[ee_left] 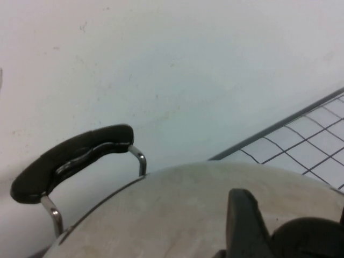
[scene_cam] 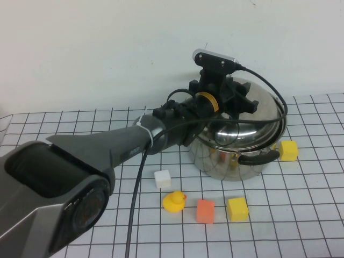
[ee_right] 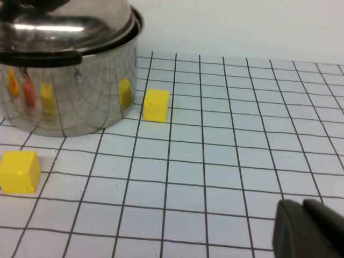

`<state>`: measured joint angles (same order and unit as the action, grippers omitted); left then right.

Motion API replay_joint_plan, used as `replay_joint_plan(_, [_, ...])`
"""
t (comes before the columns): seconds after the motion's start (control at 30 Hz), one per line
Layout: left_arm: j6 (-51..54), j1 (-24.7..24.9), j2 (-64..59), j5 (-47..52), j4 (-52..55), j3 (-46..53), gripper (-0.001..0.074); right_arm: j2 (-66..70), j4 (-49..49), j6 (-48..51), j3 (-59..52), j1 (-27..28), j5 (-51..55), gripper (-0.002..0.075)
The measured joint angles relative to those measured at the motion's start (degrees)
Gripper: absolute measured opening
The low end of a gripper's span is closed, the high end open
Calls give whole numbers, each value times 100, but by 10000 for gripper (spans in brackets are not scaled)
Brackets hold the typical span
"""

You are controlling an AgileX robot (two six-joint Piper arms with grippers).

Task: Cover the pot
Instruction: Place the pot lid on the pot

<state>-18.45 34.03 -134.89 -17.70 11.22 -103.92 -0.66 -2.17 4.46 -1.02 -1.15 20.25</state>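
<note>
The pot [scene_cam: 236, 156] stands on the gridded desk [scene_cam: 301, 215] toward the far right, near the wall, and the domed lid [scene_cam: 252, 115] already lies on top of it, though in the high view it looks tilted, its front edge riding a little above the rim rather than seated flat all round. The left gripper [scene_cam: 236, 99] hangs directly over the middle of the lid, reaching in from the left, its jaws clamped on the black knob; the left wrist view shows one dark finger [ee_left: 244, 223] pressed close against the lid's dome with the pot's far handle [ee_left: 72, 158] beyond. So the pot lies straight below the jaws, and what matters next, as I judge it, is a short settle downward and a level lid before letting go. The right gripper [ee_right: 309, 228] sits low over the desk well to the right of the pot, only a dark edge showing, and its jaws are shut. A yellow block [ee_right: 156, 105] sits just beside the pot's right side.
</note>
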Motion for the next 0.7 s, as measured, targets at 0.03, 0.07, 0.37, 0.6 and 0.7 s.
replay_joint_plan(0.03, [0, 0, 0, 29, 13, 0, 312, 0, 0, 0, 0, 0, 0, 9])
replay_joint_plan(0.07, [-14, 0, 0, 52, 13, -9, 312, 0, 0, 0, 0, 0, 0, 9])
replay_joint_plan(0.37, [-67, 0, 0, -65, 117, -9, 312, 0, 0, 0, 0, 0, 0, 9])
replay_joint_plan(0.6, [-249, 59, 0, -164, 523, -9, 312, 0, 0, 0, 0, 0, 0, 9])
replay_joint_plan(0.7, [-257, 109, 0, -169, 704, -9, 312, 0, 0, 0, 0, 0, 0, 9])
